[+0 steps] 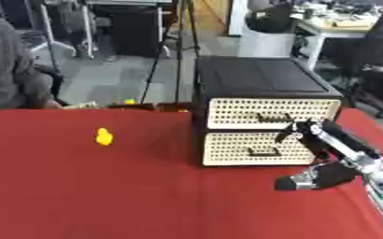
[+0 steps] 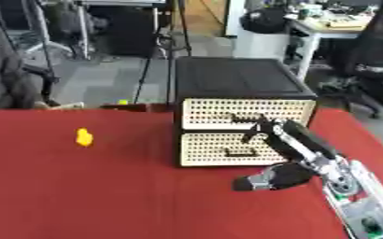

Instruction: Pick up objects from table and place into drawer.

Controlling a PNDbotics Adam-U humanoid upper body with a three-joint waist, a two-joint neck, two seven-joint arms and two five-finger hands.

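2 drawers (image 1: 270,112) look closed, and the right hand (image 2: 270,131), fingers curled, reaches for the upper drawer's handle (image 1: 270,118); whether it grips is unclear. If it does, its fingers could slip off. A yellow object (image 1: 104,137) lies well apart on the red table (image 1: 105,196).

Bg only, refs rel. to tripod (image 1: 172,56): stands on grey floor (image 1: 113,79) w/ legs splayed. Dark cabinet (image 1: 138,28) just left of it. White desk (image 1: 334,32) w/ clutter on top, well to the right. Black office chair (image 2: 374,60) further right, past the desk.
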